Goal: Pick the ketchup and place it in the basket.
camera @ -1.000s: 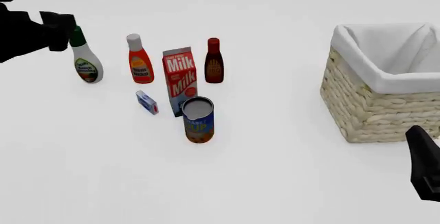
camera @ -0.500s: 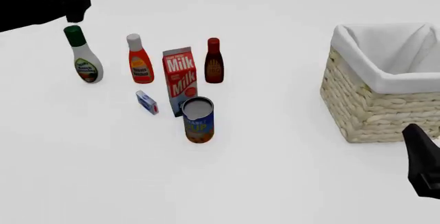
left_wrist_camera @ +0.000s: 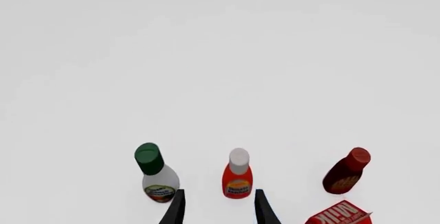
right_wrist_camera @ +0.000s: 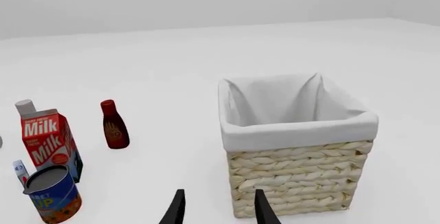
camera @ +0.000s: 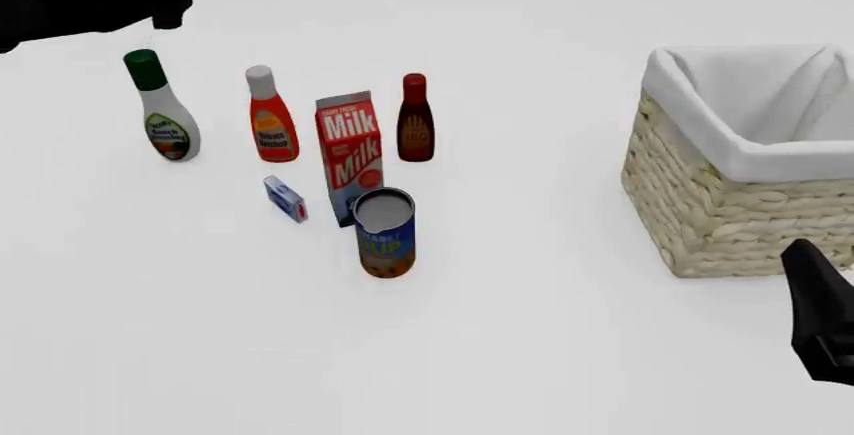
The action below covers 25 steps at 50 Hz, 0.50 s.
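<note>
The ketchup [camera: 271, 120], an orange-red squeeze bottle with a white cap, stands upright between the green-capped bottle and the milk carton. In the left wrist view the ketchup [left_wrist_camera: 237, 181] stands just beyond my fingertips. My left gripper [camera: 170, 1] is open and empty, raised above the table, to the left of the ketchup and over the green-capped bottle; it also shows in the left wrist view [left_wrist_camera: 218, 213]. The wicker basket [camera: 727, 210] with white lining stands at the right and looks empty [right_wrist_camera: 295, 170]. My right gripper [camera: 805, 260] is open and empty, near the basket's front corner [right_wrist_camera: 218, 212].
A white bottle with a green cap [camera: 164, 115], a milk carton [camera: 350, 153], a dark red-brown bottle [camera: 415, 120], a can [camera: 384, 233] and a small blue-and-white box [camera: 284, 198] stand close around the ketchup.
My left gripper has risen from beside the green-capped bottle and shifted to the right, toward the ketchup. The right gripper has barely moved. No object has moved.
</note>
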Each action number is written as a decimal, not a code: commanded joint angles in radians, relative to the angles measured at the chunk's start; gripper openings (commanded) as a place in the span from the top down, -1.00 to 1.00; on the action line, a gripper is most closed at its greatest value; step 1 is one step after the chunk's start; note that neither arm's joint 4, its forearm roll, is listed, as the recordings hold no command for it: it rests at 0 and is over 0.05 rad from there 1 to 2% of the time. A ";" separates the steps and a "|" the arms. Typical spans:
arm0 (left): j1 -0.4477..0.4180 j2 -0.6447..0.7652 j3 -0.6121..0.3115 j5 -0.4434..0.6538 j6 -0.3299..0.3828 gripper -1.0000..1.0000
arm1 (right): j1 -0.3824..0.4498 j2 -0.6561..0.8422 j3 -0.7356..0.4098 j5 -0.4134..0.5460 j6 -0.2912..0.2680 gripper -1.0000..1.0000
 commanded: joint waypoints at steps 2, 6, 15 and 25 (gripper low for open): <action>-0.002 0.078 -0.057 0.001 0.001 -1.00 | 0.001 0.004 0.000 -0.004 0.003 -1.00; -0.003 0.104 -0.061 -0.007 0.001 -1.00 | 0.000 0.012 0.000 -0.011 0.006 -1.00; -0.004 0.147 -0.066 -0.025 0.013 -1.00 | 0.000 0.009 0.001 -0.009 0.011 -1.00; 0.001 0.180 -0.064 -0.046 0.019 -1.00 | 0.001 0.026 0.001 -0.025 0.019 -1.00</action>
